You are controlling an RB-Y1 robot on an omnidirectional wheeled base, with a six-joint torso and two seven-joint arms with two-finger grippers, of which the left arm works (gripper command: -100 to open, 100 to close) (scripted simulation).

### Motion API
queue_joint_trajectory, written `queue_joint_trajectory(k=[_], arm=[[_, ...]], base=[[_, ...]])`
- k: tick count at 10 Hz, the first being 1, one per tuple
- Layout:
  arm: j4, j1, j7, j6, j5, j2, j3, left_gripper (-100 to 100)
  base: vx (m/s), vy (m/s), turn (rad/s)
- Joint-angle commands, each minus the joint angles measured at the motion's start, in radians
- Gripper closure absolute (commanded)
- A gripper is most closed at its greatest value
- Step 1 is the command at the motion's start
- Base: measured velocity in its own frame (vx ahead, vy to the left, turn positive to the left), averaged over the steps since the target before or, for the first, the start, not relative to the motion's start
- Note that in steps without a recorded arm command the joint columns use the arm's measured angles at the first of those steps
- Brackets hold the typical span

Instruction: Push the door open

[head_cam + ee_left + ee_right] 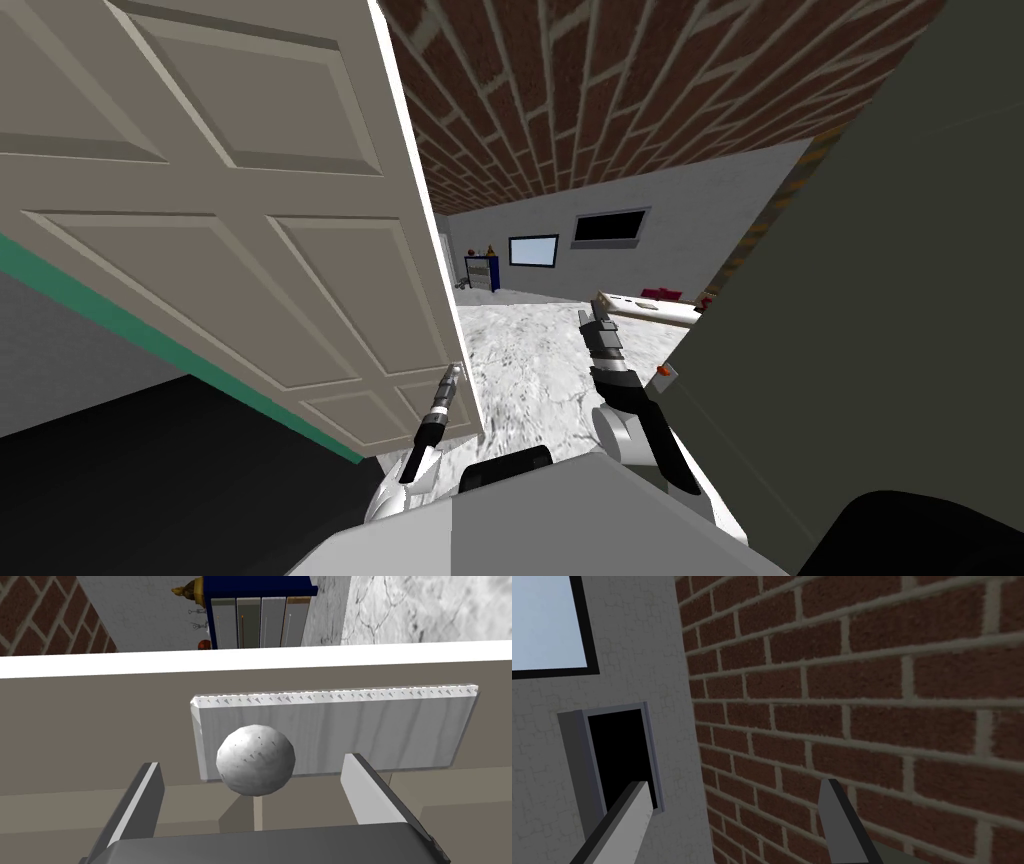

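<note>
The left tool (454, 372) is at the free edge of the door (250, 250), its fingers apart on either side of the round pale knob (255, 759), not pressing it. Behind the knob sits a pale plate (375, 731) on the beige door face. The right tool (733, 786) is raised in the opening, fingers apart, holding nothing. The door stands partly open, with mottled floor (540, 360) and a blue cabinet (260, 606) beyond. The push looks half done. Next should come steady forward pressure near this edge, following the door's swing.
</note>
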Motion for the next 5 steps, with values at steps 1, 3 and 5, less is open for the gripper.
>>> queue_joint_trajectory(k=[1, 3, 5], arm=[[0.0, 0.002, -0.003, -0.005, 0.001, -0.005, 0.004, -100], [0.0, 0.005, -0.001, -0.003, 0.0, -0.004, 0.001, 100], [0.0, 0.005, -0.001, -0.003, 0.0, -0.004, 0.001, 100]], base=[[0.235, -0.011, -0.002], [0.037, -0.003, 0.001], [-0.028, 0.003, -0.007]])
